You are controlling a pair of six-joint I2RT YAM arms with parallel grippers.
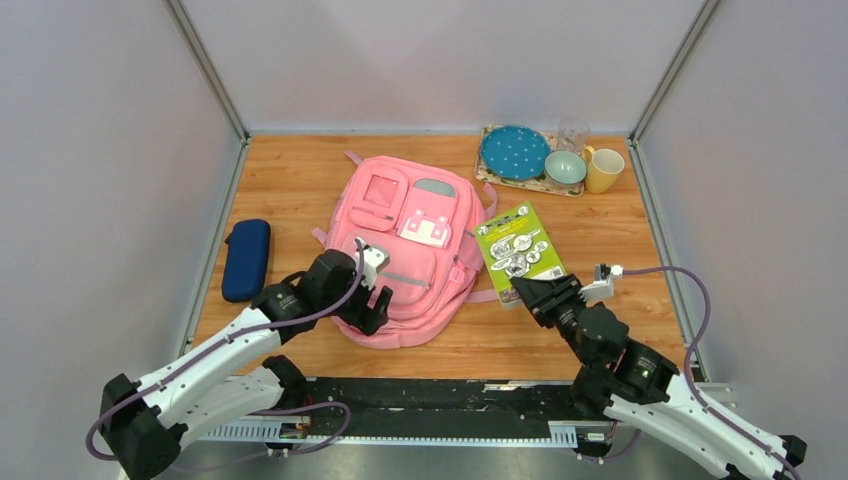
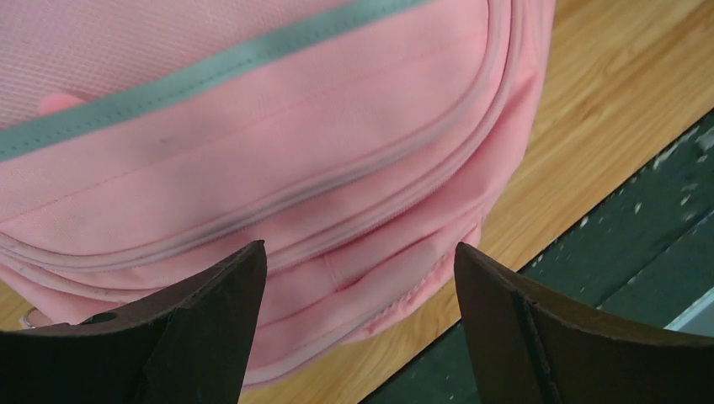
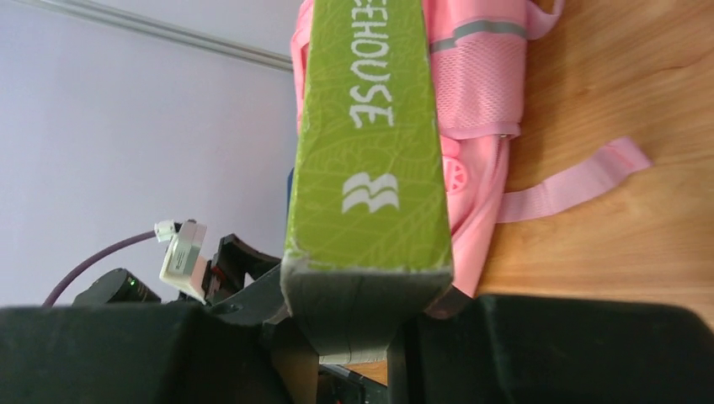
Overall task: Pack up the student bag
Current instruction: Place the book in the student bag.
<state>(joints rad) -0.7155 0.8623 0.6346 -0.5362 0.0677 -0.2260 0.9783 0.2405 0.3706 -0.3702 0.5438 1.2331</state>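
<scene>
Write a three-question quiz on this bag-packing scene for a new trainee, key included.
1. True or false: the right pincer is shut on the near end of the green book.
2. Where does the navy zip case lie?
A. On the table, apart from the pink backpack, on the left arm's side
B. On top of the backpack
C. On the tray with the dishes
3. Fill in the word: the left pincer stands ____ over the backpack's near end, with nothing between its fingers.

Key: 1 true; 2 A; 3 open.
</scene>
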